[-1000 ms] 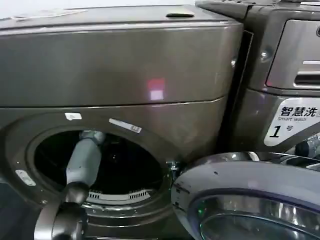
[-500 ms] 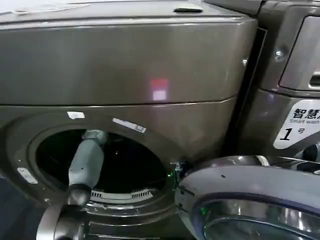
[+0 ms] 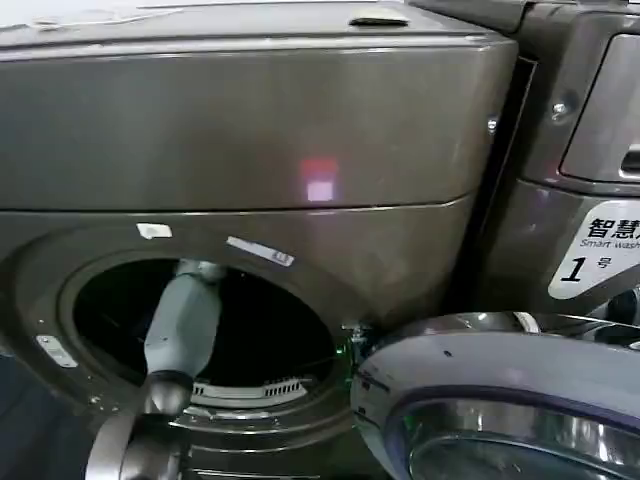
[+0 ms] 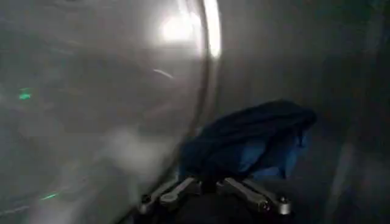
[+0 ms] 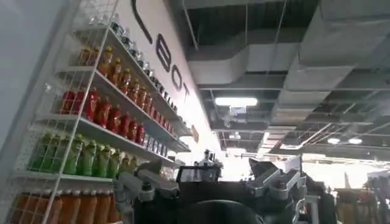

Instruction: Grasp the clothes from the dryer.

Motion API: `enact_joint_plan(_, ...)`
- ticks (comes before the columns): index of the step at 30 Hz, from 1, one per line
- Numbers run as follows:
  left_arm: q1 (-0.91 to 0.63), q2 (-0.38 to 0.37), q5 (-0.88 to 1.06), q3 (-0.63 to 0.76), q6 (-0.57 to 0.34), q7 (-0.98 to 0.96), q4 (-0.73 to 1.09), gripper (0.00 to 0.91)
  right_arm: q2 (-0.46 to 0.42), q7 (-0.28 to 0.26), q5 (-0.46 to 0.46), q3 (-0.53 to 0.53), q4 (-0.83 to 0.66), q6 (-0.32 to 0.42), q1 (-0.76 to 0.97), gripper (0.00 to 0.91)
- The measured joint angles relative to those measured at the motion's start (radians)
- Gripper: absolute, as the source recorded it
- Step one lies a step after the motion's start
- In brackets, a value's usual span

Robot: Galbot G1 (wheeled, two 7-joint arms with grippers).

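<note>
Left arm (image 3: 182, 325) reaches thru the round mouth of the dryer (image 3: 250, 130), wrist end deep inside the drum. Left wrist view: left claw (image 4: 213, 193) sits low against the clothes (image 4: 247, 143), a dark blue heap lying on the drum floor near the curved steel wall. Fingers (image 4: 167, 193) splayed apart to either side; heap edge lies just past and partly betw. them. No clamp on fabric yet.

Step in hand, by my judgement: closing on the heap. To do it well: push a touch further so a thick fold sits betw. the fingers, not just a loose edge; close fully; lift clear of the drum floor before pulling back; keep forearm centred in the mouth to avoid the rim.

Contents: drum holds the blue heap, nothing else made out in the dark. Door (image 3: 500, 400) stands swung open at lower right.

Right claw (image 5: 210, 189) parked away from the dryer, pointing up toward a drinks shelf (image 5: 103, 115) and ceiling; fingers apart, holding nothing.
</note>
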Motion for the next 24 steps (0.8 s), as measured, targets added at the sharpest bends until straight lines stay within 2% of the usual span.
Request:
enact_joint_plan(12,0.111,-0.048,-0.58,-0.012,0.04,-0.459,-0.121,0.0,-0.004,0.015,-0.001,0.014,-0.012,0.012,-0.023,0.907)
enact_joint_plan(17,0.14,-0.057,-0.718,-0.016,0.047,-0.577,-0.149,0.0,-0.007,0.027,0.0,0.029,-0.018,0.008,-0.032,0.907)
enact_joint_plan(24,0.163,-0.058,-0.812,-0.014,0.054,-0.66,-0.166,0.0,0.001,0.037,0.0,0.039,-0.019,0.005,-0.041,0.907)
